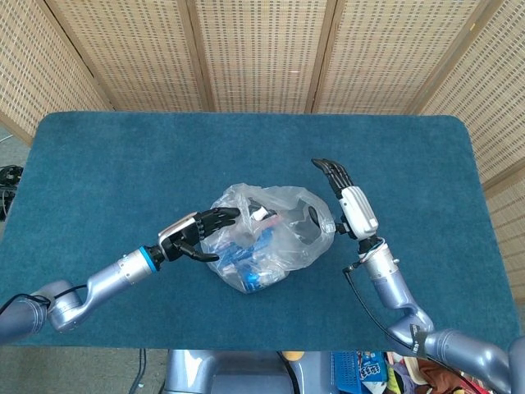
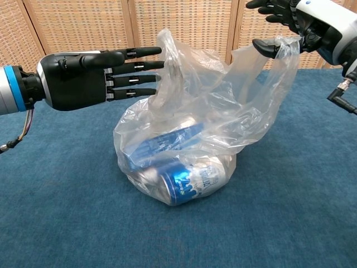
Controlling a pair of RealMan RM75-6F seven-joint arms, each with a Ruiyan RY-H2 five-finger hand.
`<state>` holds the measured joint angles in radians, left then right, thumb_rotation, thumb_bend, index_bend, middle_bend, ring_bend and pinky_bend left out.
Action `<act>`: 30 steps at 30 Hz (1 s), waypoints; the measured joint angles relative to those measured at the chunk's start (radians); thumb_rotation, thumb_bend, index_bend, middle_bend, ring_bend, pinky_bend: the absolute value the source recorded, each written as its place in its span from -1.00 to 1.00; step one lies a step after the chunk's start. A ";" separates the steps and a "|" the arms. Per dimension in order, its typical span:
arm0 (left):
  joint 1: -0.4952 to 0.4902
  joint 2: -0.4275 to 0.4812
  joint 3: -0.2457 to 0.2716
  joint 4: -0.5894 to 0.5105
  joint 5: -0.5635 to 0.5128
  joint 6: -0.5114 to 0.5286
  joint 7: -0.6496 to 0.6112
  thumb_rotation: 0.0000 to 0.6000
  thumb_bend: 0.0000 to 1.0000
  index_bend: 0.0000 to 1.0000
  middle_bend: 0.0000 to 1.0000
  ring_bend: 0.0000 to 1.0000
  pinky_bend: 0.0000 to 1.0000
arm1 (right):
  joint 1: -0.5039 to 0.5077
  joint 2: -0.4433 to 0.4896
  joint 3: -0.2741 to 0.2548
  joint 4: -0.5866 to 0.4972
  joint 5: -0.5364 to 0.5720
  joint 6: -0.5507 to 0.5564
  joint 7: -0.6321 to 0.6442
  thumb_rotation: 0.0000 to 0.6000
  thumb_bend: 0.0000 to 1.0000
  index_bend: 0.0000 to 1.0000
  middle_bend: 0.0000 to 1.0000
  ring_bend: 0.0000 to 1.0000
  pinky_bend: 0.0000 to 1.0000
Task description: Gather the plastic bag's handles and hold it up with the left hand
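On left side of desk (image 1: 98,156), left robot hand (image 2: 83,78) flat and wide, fingers stretched toward bag, holding nothing, tips just at near-left handle (image 2: 167,61). Clear plastic bag (image 2: 189,145) sits mid-desk with cans (image 2: 187,181) inside. My take: slide fingers through that loop before curling, else film slips off. Right robot hand (image 2: 295,25) up high at far right, thumb hooked in right handle (image 2: 276,50), holding it raised. Should bring it leftward to meet other loop.
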<state>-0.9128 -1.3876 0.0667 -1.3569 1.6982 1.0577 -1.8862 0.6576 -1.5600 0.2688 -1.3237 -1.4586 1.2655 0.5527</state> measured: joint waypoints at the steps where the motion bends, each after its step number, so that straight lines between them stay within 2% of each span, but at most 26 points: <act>1: 0.000 0.002 0.001 -0.001 0.001 0.003 -0.013 1.00 -0.77 -0.60 -0.78 -0.89 -0.96 | 0.000 0.000 0.000 -0.002 -0.001 0.000 -0.002 1.00 0.02 -1.00 -0.76 -1.00 -1.00; 11: -0.015 -0.005 0.010 0.022 0.025 0.052 -0.232 1.00 -0.77 -0.61 -0.79 -0.89 -0.91 | -0.002 0.002 -0.007 -0.010 -0.010 0.006 -0.016 1.00 0.02 -1.00 -0.76 -1.00 -1.00; 19: -0.033 -0.024 0.026 0.036 0.027 0.041 -0.299 1.00 -0.78 -0.61 -0.80 -0.89 -0.86 | -0.002 0.004 -0.007 -0.009 -0.010 0.006 -0.013 1.00 0.01 -1.00 -0.76 -1.00 -1.00; 30: -0.035 -0.001 0.049 0.004 0.023 0.034 -0.322 1.00 -0.78 -0.66 -0.83 -0.82 -0.80 | -0.002 -0.003 -0.012 0.000 -0.014 0.006 -0.009 1.00 0.02 -1.00 -0.76 -1.00 -1.00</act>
<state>-0.9477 -1.3881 0.1158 -1.3528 1.7213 1.0915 -2.2082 0.6555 -1.5629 0.2572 -1.3240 -1.4721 1.2711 0.5440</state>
